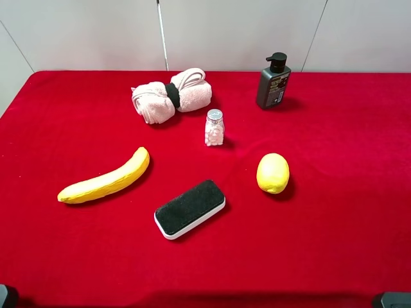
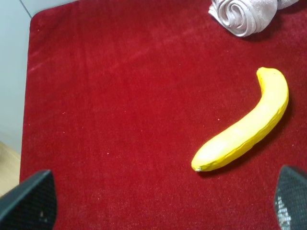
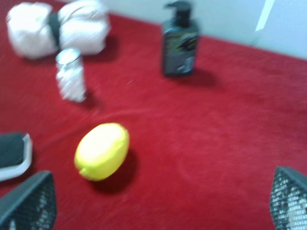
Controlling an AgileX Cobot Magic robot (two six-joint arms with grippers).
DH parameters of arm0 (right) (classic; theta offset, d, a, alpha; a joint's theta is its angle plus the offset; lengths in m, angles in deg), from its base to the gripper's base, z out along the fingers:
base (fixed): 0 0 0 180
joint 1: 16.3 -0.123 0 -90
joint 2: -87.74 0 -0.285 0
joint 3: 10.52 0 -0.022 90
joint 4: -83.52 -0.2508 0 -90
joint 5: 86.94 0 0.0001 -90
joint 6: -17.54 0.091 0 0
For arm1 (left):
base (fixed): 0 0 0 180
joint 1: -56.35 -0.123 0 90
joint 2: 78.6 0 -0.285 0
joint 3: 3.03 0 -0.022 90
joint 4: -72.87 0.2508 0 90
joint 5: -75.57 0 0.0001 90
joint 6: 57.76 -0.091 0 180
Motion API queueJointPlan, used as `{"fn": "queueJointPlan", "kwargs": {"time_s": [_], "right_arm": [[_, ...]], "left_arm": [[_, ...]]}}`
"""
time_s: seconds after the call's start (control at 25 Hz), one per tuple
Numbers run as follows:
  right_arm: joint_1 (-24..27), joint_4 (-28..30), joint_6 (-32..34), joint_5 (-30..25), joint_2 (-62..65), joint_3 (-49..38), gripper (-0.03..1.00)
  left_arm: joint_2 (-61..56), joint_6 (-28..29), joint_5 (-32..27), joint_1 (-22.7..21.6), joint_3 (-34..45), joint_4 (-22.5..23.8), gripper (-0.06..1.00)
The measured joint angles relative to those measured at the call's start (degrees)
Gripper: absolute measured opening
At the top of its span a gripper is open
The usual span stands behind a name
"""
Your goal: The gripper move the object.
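The small clear bottle (image 1: 214, 128) with a silver cap and whitish-pink pellets stands upright near the middle of the red table (image 1: 334, 212), just in front of the rolled towel. It also shows, blurred, in the right wrist view (image 3: 72, 75), far beyond the fingers. My right gripper (image 3: 158, 201) is open and empty, well back from the bottle, with the lemon (image 3: 102, 151) between them. My left gripper (image 2: 163, 203) is open and empty over bare cloth near the banana (image 2: 244, 129). In the high view only dark arm parts show at the bottom corners.
A pink-white rolled towel (image 1: 171, 95) lies behind the bottle. A dark pump bottle (image 1: 273, 81) stands at the back right. The lemon (image 1: 273, 172), a black-and-white eraser block (image 1: 190, 208) and the banana (image 1: 106, 178) lie in front.
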Motion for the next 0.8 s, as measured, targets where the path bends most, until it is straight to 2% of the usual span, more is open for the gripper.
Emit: {"fn": "queueJointPlan", "kwargs": {"time_s": [0.12,0.36,0.8], "right_arm": [[5.2,-1.1,-1.4,0.0,0.6,0.0,0.69],[10.9,-1.7,-2.4,0.0,0.6,0.0,0.69],[11.7,-1.7,-2.3,0.0,0.6,0.0,0.69]], "left_arm": [[0.0,0.0,0.0,0.0,0.0,0.0,0.88],[0.0,0.0,0.0,0.0,0.0,0.0,0.88],[0.0,0.0,0.0,0.0,0.0,0.0,0.88]]}}
